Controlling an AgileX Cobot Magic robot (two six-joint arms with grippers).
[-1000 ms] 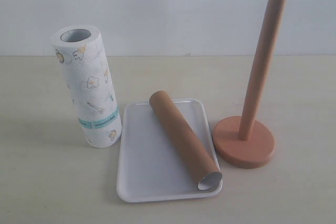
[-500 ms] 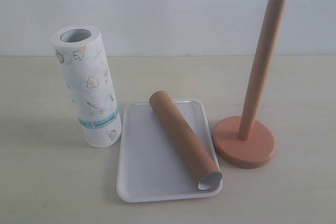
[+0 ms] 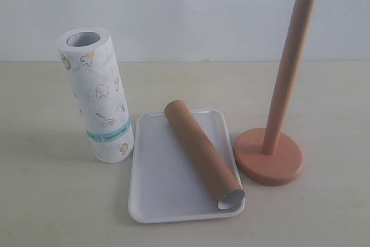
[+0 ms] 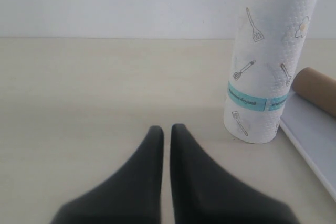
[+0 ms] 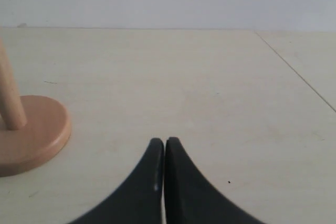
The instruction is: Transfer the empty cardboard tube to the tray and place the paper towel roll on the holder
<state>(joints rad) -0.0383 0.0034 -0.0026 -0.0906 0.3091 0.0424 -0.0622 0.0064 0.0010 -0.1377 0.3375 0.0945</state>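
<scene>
Your left pincer (image 4: 165, 128) sits low over the bench (image 3: 52, 206), its two dark fingers reaching forward along the surface. They are drawn together with only a thin slit between them, and they pinch nothing. The paper towel roll (image 4: 268, 66) stands a little beyond the fingertips and off to one side, clear of them.

Your right pincer (image 5: 164, 140) is also low and level over the bench. Its fingers are pressed together so the tips meet, and nothing is between them. The round base of the holder (image 5: 29, 135) lies near it, off to one side and not touching.

In the exterior view, the tray (image 3: 153, 189) lies flat on the bench between the roll and the holder. The empty cardboard tube (image 3: 199, 151) lies inside it on its side, running diagonally from the far edge to the near right corner. Its open end, pale inside, sits over the rim at that corner. You can see nothing else in the tray.

The paper towel roll stands on end on the bench, just beside the tray's left edge, with its hollow core facing up and its teal band near the bottom. The holder stands to the right of the tray, disc base flat on the bench close to the tray's rim. Its rod is bare and carries no roll.
</scene>
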